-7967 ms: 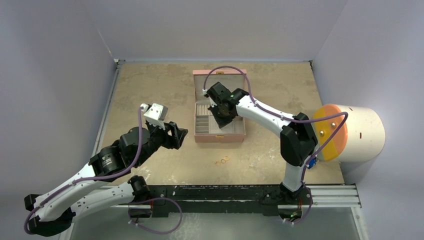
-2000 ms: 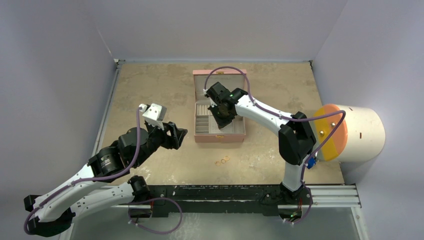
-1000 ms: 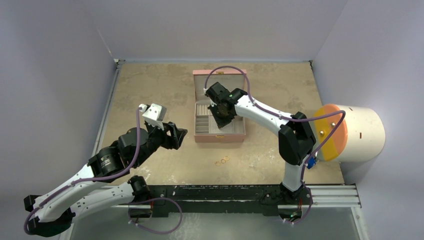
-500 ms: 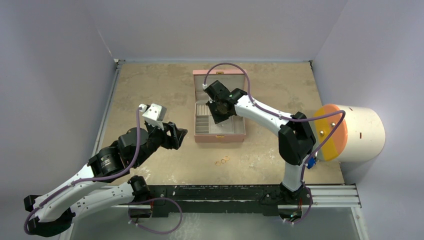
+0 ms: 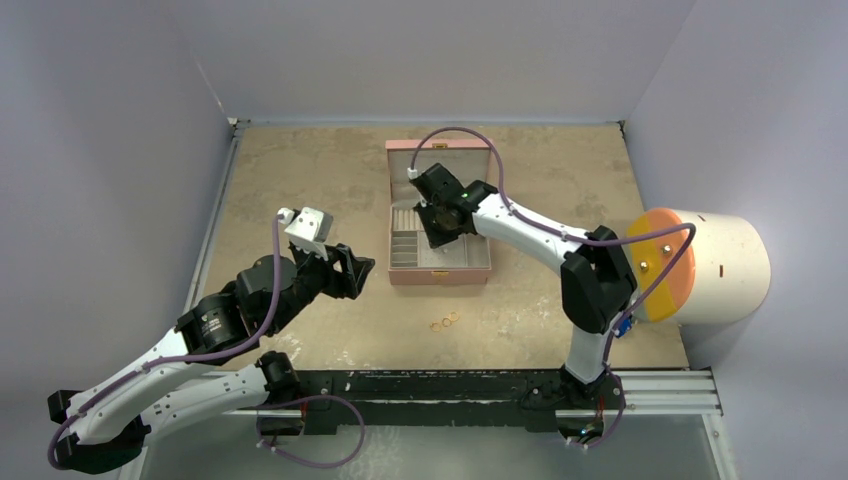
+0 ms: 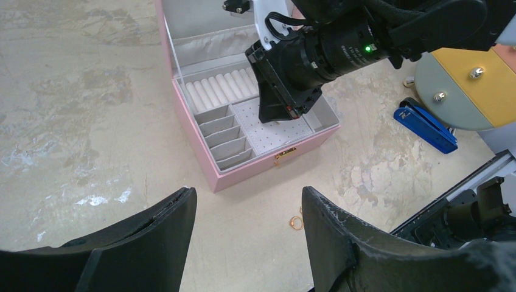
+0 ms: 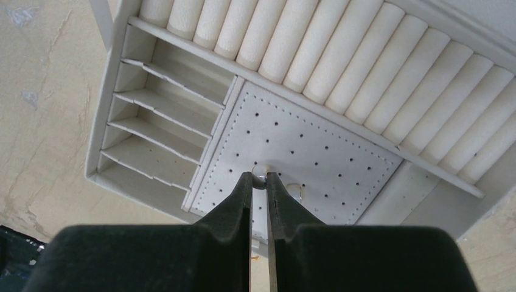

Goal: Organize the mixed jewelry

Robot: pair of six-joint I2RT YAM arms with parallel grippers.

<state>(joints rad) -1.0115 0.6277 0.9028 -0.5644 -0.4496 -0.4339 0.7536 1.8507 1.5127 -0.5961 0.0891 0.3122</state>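
One tiny pale stud (image 7: 260,173) is pinched between the nearly closed fingertips of your right gripper (image 7: 258,180). The gripper hangs tip-down over the perforated pad (image 7: 322,146) inside the pink box (image 5: 440,276). Whether the stud touches the pad or sits just above it cannot be told. The step in hand, as I judge it, is seating that stud, so come straight down rather than at a slant and aim for one of the small holes. Part the fingers only slightly so the piece is not flicked aside, then lift straight up. Mind a second small pale piece (image 7: 295,191) lying on the pad just beside your right fingertip, since a wide release or a sideways drag could knock it. Your edges are close: the ring rolls (image 7: 341,67) border the pad on its far side, the divider slots (image 7: 158,140) run along its left, and the raised lid (image 5: 440,160) stands behind. That leaves straight up as the only free way out. Your left gripper (image 6: 247,193) has its jaws spread wide with nothing between them. It hovers over the table (image 5: 300,170) off the box's left front corner, well apart from the right arm and out of its way. The other jewelry in sight, a small cluster of gold rings (image 5: 445,321), lies on the table near the box's front wall, between the two arms, with open room on every side for a top-down approach. The white drum (image 5: 720,265) stands beside your right elbow, so keep that elbow's swing small.
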